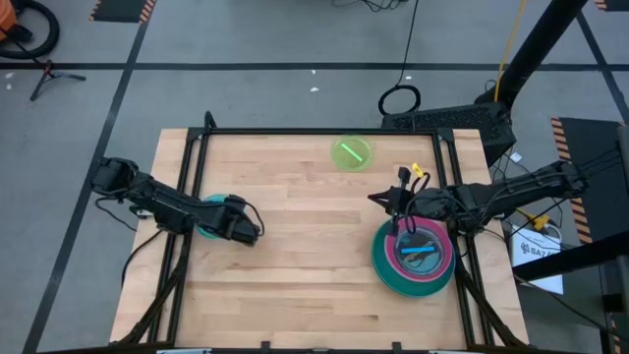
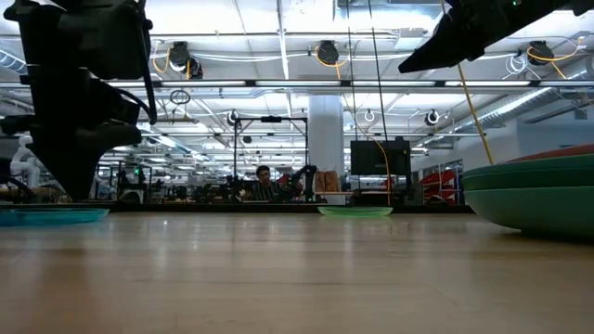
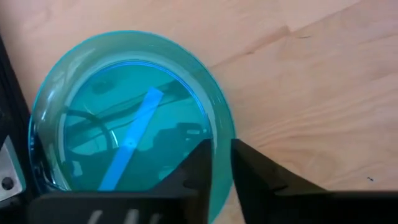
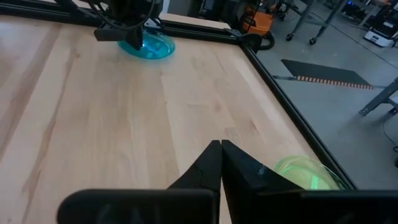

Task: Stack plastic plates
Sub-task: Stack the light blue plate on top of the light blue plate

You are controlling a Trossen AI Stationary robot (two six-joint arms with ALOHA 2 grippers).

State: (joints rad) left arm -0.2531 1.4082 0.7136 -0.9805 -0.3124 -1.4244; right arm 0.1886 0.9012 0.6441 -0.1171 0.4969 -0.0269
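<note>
1. High view: three groups of plates. A stack (image 1: 414,258) sits near the right edge of the table (image 1: 295,236), dark green at the bottom, magenta next, a blue one on top. A lime plate (image 1: 352,153) lies alone toward the far edge. A teal plate (image 1: 208,214) lies at the left edge, partly under the left arm.
2. Handling, as judged: thin, glossy, light and stiff, so likely slippery. The raised rim is the only purchase, with one finger inside and one outside.
3. Left gripper (image 3: 222,163): low over the teal plate, fingers a narrow gap apart and straddling the rim nearest the table's middle. Whether they touch it, cannot tell. Arm reaches in from the left, forearm nearly level.
4. Right gripper (image 4: 221,163): fingers pressed together, holding nothing. It hangs above the table just beyond the stack, aimed across the table toward the teal plate, the lime plate close by.
</note>
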